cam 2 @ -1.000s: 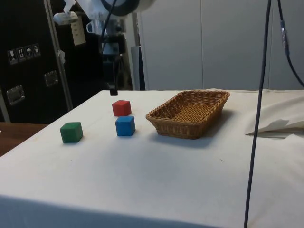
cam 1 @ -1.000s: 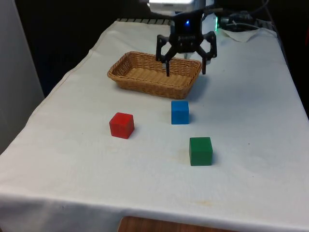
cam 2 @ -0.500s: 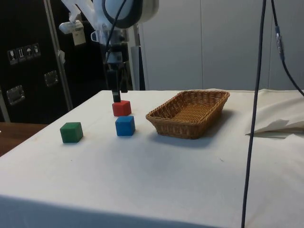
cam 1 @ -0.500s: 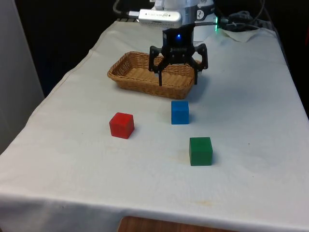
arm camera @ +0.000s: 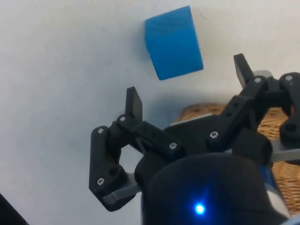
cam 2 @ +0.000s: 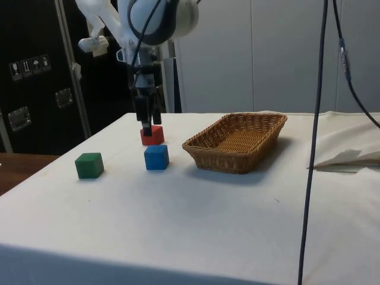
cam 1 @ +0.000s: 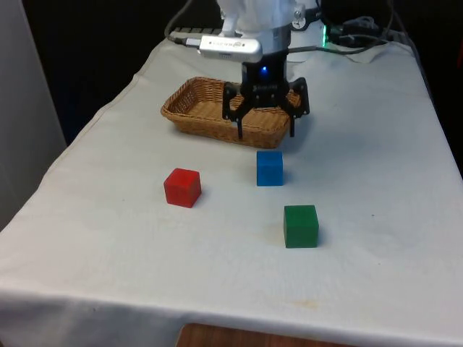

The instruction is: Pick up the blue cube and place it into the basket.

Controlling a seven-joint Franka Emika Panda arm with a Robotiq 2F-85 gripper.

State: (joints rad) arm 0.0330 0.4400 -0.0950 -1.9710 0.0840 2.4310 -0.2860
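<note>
No text can be read; the small white labels [cam 2: 27, 66] on the dark cabinet [cam 2: 35, 89] show only pictograms.

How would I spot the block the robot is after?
Find the wicker basket on the white table. Just in front of it, below the open hand, sits the blue cube. Its neighbours are a red cube and a green cube.

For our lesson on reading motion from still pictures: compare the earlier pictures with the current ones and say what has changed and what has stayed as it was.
The gripper has come down towards the blue cube. It now hangs open, above the cube, holding nothing. The blue cube, red cube, green cube and basket have not moved.
</note>
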